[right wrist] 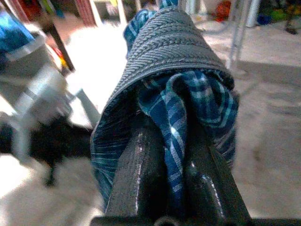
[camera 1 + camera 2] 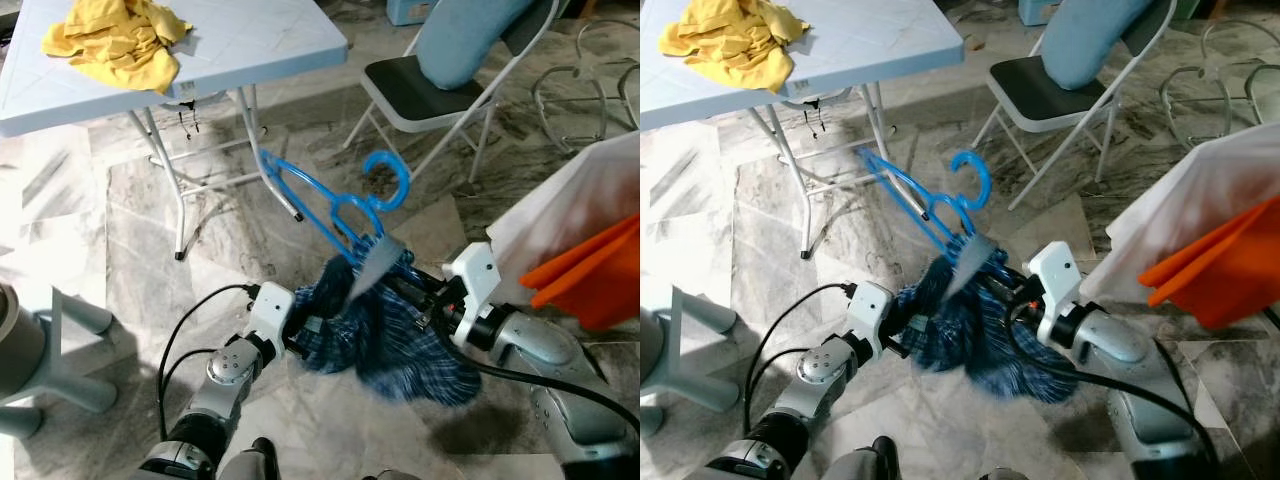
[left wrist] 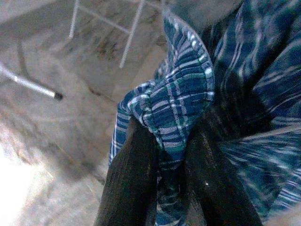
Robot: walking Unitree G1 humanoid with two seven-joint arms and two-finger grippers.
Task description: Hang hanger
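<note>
Both grippers, left (image 3: 162, 174) and right (image 1: 174, 174), pinch the limp shorts (image 2: 400, 330); hanger (image 2: 330, 200) is light, stiff (grab its hook).

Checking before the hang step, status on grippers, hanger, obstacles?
Left gripper shut on plaid garment; right gripper shut on it too. Blue hanger in the garment, hook up, not hung. Folding table and chair ahead.

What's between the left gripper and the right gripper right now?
The blue plaid garment spans the gap, pinched by the left gripper and right gripper, with the blue hanger sticking up from it, in the left eye view.
</note>
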